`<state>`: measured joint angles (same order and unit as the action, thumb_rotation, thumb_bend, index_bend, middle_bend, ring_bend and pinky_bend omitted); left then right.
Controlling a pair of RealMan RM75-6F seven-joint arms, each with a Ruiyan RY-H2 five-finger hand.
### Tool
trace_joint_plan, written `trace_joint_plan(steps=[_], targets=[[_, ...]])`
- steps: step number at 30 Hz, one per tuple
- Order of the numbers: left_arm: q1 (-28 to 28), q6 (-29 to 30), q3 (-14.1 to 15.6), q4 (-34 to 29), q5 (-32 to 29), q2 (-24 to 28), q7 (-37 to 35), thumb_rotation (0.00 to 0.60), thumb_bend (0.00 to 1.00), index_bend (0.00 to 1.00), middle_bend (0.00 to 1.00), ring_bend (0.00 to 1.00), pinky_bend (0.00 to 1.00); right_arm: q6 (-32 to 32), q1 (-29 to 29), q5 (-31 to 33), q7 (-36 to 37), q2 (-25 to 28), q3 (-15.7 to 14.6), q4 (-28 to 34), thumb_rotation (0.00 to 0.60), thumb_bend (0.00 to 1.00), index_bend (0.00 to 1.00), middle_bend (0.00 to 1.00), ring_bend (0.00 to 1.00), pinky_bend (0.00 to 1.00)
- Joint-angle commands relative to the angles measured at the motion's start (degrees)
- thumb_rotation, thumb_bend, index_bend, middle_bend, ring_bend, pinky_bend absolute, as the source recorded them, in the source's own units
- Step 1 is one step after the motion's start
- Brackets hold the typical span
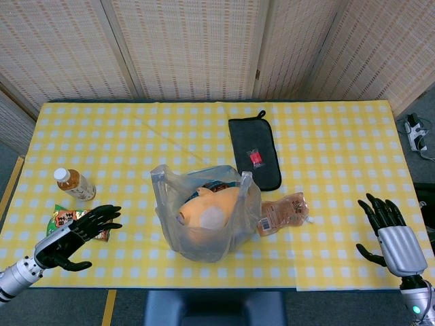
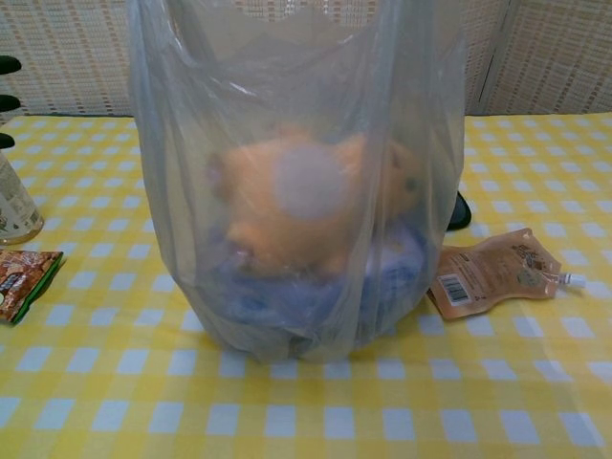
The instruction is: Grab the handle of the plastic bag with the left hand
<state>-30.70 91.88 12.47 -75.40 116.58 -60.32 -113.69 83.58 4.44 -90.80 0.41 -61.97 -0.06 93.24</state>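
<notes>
A bench [image 1: 340, 136] covered in yellow-and-white checked cloth stands against a wall of woven, pale beige panels [image 1: 190, 47] with light wooden frames. Grey floor [image 1: 421, 109] shows past its right edge, under even, soft light.
</notes>
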Motion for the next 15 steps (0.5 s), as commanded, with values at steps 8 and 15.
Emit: trace_joint_plan(steps=[8,15], targets=[[-8.5,-2.0,1.2,0.7,0.7,-0.3,-5.2,0.6,0.24,0.0,0.04,0.0,0.12,-1.1,0.5,0.7,0.8,0.3,0.2,-0.1,0.6,0.27,0.0,0.0,0.0,0.0],[-10.6,-3.6,0.9,3.2,-3.1,-2.6,-8.5,0.6,0.23,0.02,0.04,0.0,0.1,-0.9,0.3,1.4,1.3,0.5,0.5,-0.3,0.6,0.27,0.0,0.0,0.0,0.0]])
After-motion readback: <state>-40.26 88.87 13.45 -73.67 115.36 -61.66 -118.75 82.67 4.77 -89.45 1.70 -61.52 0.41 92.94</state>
